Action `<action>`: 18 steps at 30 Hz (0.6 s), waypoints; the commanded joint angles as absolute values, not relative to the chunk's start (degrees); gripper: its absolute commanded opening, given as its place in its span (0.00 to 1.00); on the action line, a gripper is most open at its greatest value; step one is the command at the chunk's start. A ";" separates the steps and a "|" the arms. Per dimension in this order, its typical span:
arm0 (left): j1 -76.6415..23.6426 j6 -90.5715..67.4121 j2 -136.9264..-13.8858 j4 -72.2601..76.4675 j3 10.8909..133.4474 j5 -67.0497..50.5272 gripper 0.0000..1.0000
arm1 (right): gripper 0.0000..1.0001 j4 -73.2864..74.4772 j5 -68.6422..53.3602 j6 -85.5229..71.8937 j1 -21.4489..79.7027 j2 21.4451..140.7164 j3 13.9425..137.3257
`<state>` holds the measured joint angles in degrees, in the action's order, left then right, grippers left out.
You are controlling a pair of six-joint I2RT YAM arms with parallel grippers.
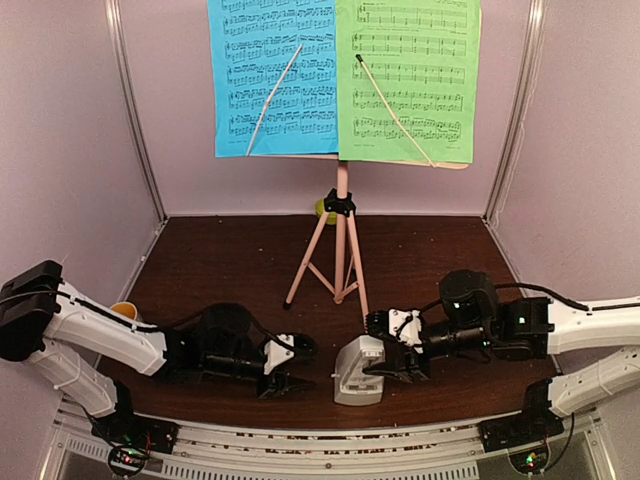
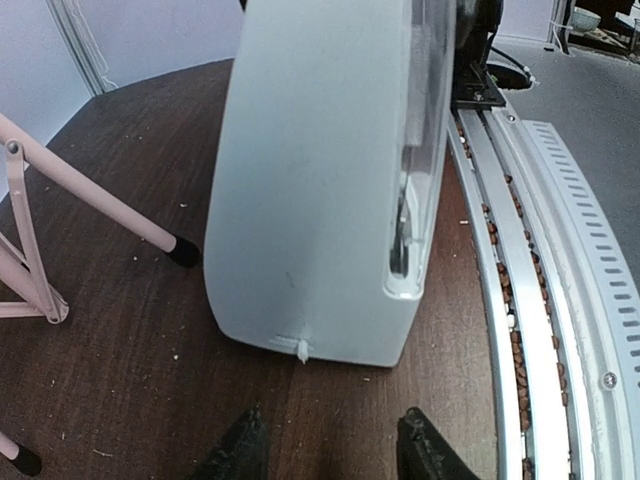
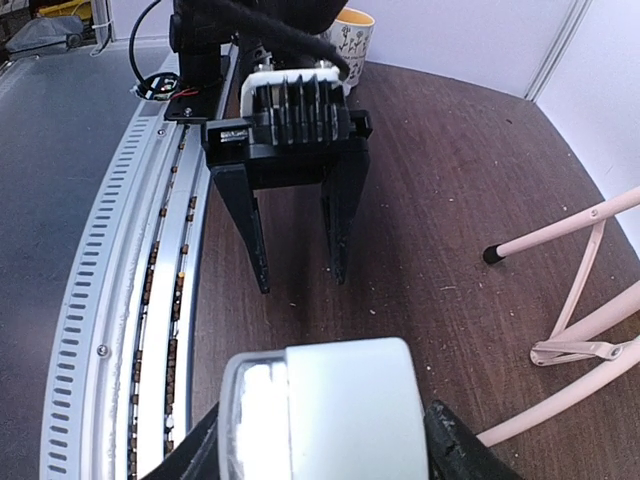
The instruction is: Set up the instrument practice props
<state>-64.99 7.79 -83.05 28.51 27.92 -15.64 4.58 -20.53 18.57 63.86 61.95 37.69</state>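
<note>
White pyramid metronome (image 1: 357, 372) stands upright on the table (image 1: 220, 260) at the near edge, centre, clear cover facing the rail. Right gripper (image 3: 322, 452) grasps it, one finger on each side of its top. Left gripper (image 2: 330, 455) sits just beside the metronome, jaws spread, nothing between them, not touching it. Pink music stand (image 1: 338, 262) stands behind on tripod legs, with the blue sheet (image 1: 275, 75) and green sheet (image 1: 410, 80) side by side on it. Mug (image 3: 355, 40) is at the far left edge, and a lime bowl (image 1: 322, 210) is partly hidden behind the stand.

dark wooden table (image 1: 220, 250) enclosed by pale lilac walls (image 1: 60, 150).
</note>
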 commanded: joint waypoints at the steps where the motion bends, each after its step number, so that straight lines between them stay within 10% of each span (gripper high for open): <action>1: -65.21 7.91 -84.64 31.79 28.70 -15.61 0.48 | 0.14 -5.40 -18.02 21.74 64.07 56.68 38.01; 6: -65.29 8.57 -86.09 33.53 28.48 -14.18 0.69 | 0.12 -8.35 -16.94 22.29 64.72 53.53 35.16; 18: -66.53 14.60 -89.55 37.65 29.63 -11.64 0.76 | 0.11 -7.65 -17.62 24.37 65.97 53.01 34.95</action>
<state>-66.11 11.31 -86.89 32.91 28.18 -12.08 -0.25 -16.73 23.24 65.45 52.45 33.32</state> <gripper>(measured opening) 0.756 0.578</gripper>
